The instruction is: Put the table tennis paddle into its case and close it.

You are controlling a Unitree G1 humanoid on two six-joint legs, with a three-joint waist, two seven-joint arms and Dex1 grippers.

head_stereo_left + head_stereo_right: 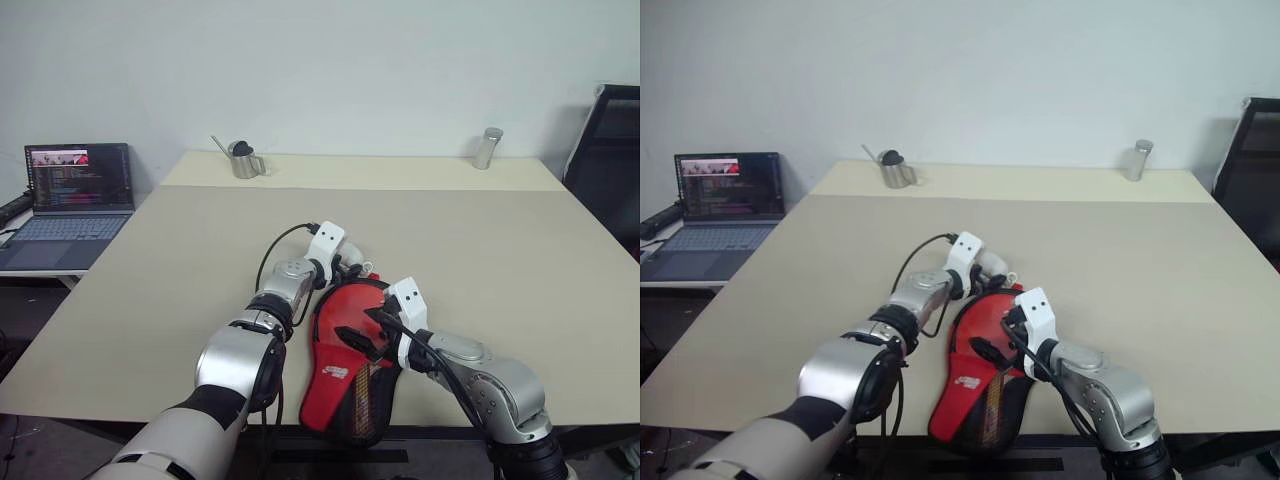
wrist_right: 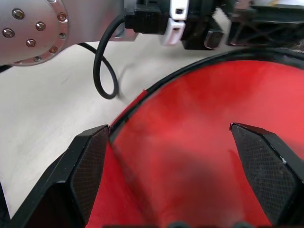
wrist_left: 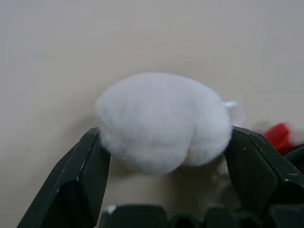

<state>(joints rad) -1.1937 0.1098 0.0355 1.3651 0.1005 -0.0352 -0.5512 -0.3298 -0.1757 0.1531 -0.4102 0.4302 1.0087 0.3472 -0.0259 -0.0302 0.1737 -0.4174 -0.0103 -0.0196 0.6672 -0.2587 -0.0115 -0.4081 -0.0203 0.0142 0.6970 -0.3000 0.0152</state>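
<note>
Left eye view | red soft zip case with white logo and black mesh pocket (image 1: 340, 375) lies at table's near edge | left gripper (image 1: 352, 266) holds a white fluffy thing, right gripper (image 2: 183, 156) spread, empty | advice: pinch zip pull, steady the case.

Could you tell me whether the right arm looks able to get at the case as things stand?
Probably yes. The right pincer hangs open directly over the red face of the case, and nothing lies between its fingers and the fabric. The left pincer is at the far end, gripping a white fluffy thing, out of its way.
</note>
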